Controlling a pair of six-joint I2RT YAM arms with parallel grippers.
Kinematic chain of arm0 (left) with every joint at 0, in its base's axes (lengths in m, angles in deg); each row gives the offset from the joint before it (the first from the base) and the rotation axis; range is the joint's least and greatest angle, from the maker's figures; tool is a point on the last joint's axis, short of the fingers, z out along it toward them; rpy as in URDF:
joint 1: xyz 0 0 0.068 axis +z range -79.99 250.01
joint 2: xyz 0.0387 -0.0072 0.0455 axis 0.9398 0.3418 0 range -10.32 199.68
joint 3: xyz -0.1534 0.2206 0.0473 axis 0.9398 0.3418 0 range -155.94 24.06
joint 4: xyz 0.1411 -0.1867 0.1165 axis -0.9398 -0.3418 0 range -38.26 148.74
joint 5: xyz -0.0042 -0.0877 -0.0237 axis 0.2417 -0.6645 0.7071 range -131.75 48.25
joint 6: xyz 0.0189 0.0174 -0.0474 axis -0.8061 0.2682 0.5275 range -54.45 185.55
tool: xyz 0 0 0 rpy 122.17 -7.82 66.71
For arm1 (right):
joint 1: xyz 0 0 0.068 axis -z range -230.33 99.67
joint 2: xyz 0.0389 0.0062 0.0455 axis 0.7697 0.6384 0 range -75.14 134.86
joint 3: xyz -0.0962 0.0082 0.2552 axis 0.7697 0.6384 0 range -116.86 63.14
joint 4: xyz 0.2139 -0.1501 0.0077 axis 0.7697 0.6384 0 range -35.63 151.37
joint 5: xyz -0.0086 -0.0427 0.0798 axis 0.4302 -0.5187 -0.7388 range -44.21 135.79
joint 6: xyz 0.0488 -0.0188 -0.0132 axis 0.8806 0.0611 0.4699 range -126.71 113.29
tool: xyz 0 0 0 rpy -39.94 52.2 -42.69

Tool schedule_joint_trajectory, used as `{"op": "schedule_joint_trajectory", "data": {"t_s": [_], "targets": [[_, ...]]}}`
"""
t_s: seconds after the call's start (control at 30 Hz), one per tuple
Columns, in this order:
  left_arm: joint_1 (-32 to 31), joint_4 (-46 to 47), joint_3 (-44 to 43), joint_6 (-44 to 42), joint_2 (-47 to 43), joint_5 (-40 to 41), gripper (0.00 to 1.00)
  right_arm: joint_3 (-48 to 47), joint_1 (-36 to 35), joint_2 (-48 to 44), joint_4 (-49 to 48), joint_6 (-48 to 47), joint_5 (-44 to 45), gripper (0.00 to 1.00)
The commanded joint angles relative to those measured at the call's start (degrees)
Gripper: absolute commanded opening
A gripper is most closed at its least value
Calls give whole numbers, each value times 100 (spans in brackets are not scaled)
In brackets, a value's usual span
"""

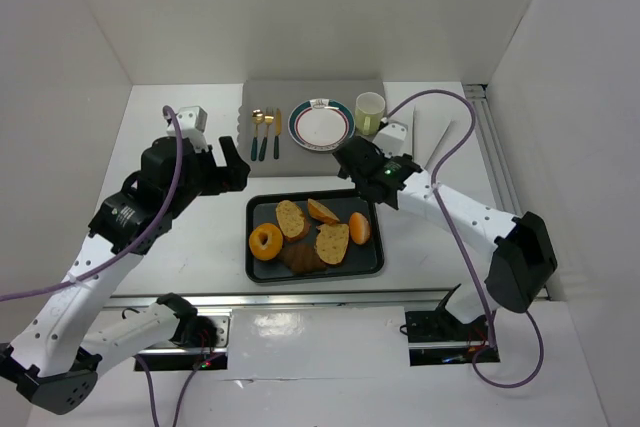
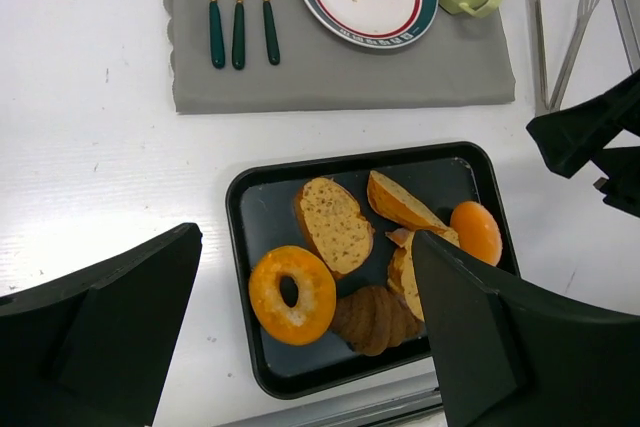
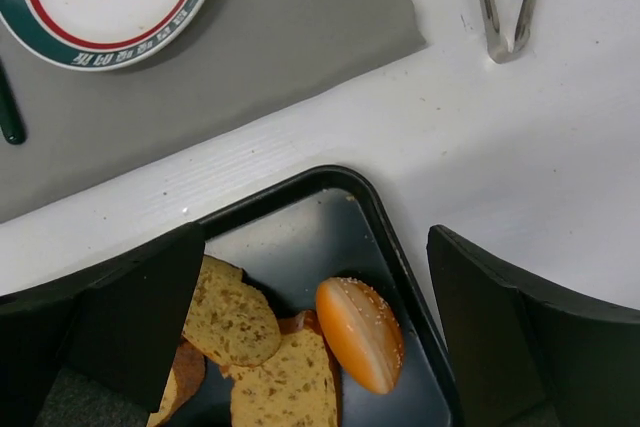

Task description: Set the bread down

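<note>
The bread lies on a black tray [image 1: 315,274]: a golden ring bagel [image 1: 265,241], an orange oval roll [image 1: 360,228], tan toasted slices [image 1: 291,218], and a dark croissant [image 1: 302,258]. My left gripper [image 1: 236,165] is open and empty, held above the table just left of the tray's far corner. In the left wrist view it [image 2: 300,337] frames the bagel [image 2: 292,294] and croissant [image 2: 375,319]. My right gripper [image 1: 352,159] is open and empty above the tray's far right corner. In the right wrist view it [image 3: 320,337] hangs over the roll [image 3: 360,334].
A grey placemat [image 1: 270,97] at the back holds a white plate with a red and green rim [image 1: 321,123], a pale green mug [image 1: 369,112] and cutlery [image 1: 265,132]. Metal tongs [image 2: 560,37] lie right of the mat. White walls enclose the table.
</note>
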Motion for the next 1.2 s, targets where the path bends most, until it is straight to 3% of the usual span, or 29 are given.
{"op": "schedule_joint_trajectory", "data": {"t_s": [0.0,0.17,0.37,0.47,0.6,0.87,1.17], "targets": [[45,117,9,-130,-17,90,100,203,27,-480,-494,-51,99,100],[45,117,9,-130,35,90,100,696,27,-1104,-863,-183,46,100],[45,169,9,-130,35,38,100,898,571,-1158,-1038,-691,-173,100],[45,169,61,-78,35,99,100,1108,1395,-1080,-1574,-1350,-1015,100],[45,169,61,-25,88,152,100,961,2626,-588,-1892,-2010,-2841,100],[98,169,123,37,141,29,100,441,3041,950,-1900,-2221,-2302,100],[98,-6,360,-25,-52,609,100,-41,3295,2083,-2102,-2274,-1879,100]]}}
